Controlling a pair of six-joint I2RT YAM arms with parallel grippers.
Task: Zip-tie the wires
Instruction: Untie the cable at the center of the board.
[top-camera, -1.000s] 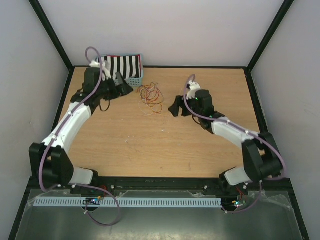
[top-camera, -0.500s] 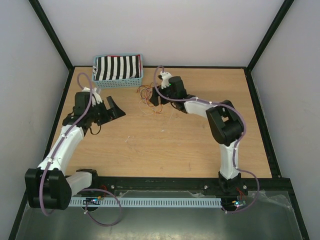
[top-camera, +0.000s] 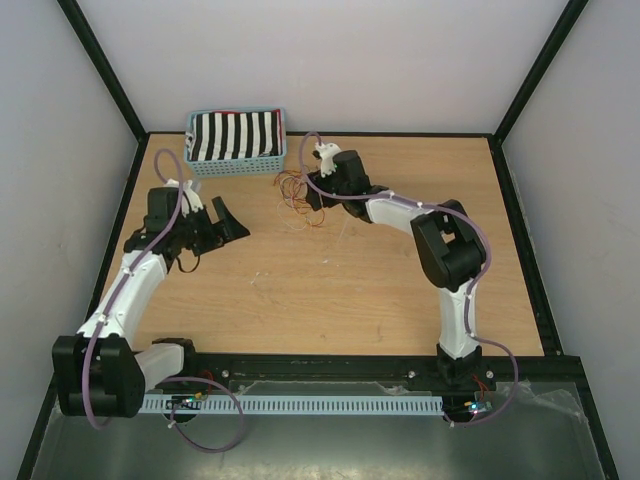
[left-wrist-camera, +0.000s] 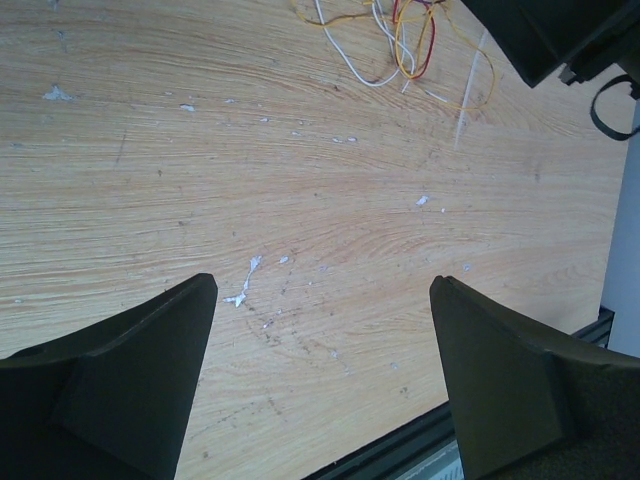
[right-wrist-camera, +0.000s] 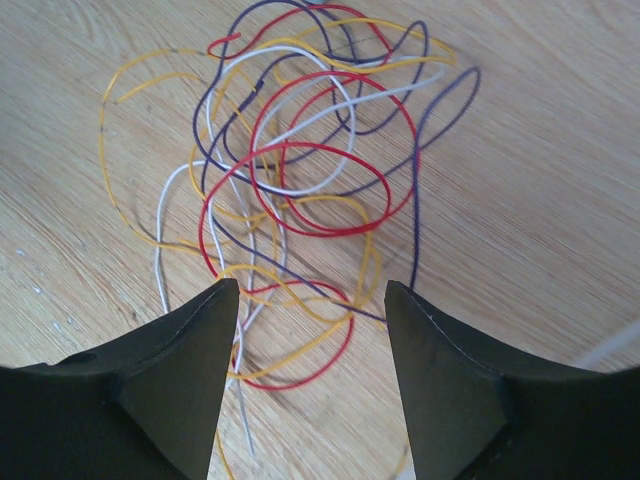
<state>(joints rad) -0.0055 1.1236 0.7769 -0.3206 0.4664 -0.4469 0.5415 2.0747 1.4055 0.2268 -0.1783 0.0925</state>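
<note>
the wooden counter (top-camera: 330, 290) fills the floor of a white-walled booth with black frame posts. the left arm (top-camera: 135, 280) reaches up along the counter's left side, and the right arm (top-camera: 445, 250) bends up from its base and stretches across toward the far middle. at the far left corner sits a light blue basket (top-camera: 240, 166) with something black-and-white striped in it.

the left pincer (top-camera: 232, 222) hangs over bare wood, well apart from the basket and to the left of the wires. from its own camera the left pincer (left-wrist-camera: 322, 290) is spread wide with nothing between its fingers, only grain and a few white scuffs (left-wrist-camera: 245, 285) below.

the right pincer (top-camera: 308, 193) is down at the wires (top-camera: 293, 190), which lie loose on the counter just to the right of the basket, near the far edge. up close the right pincer (right-wrist-camera: 311, 290) is released, its two dark fingers apart and not clamped on anything, and the nearest loops of the wires (right-wrist-camera: 290, 170) run into the gap between them. the strands are red, yellow-orange, white and dark purple, curled over one another in a flat tangle that spreads away beyond the fingertips.

from the left wrist the same wires (left-wrist-camera: 400, 40) show at the top edge, with a pale thin strip (left-wrist-camera: 468, 90) just beside them; what it is i cannot tell.
</note>
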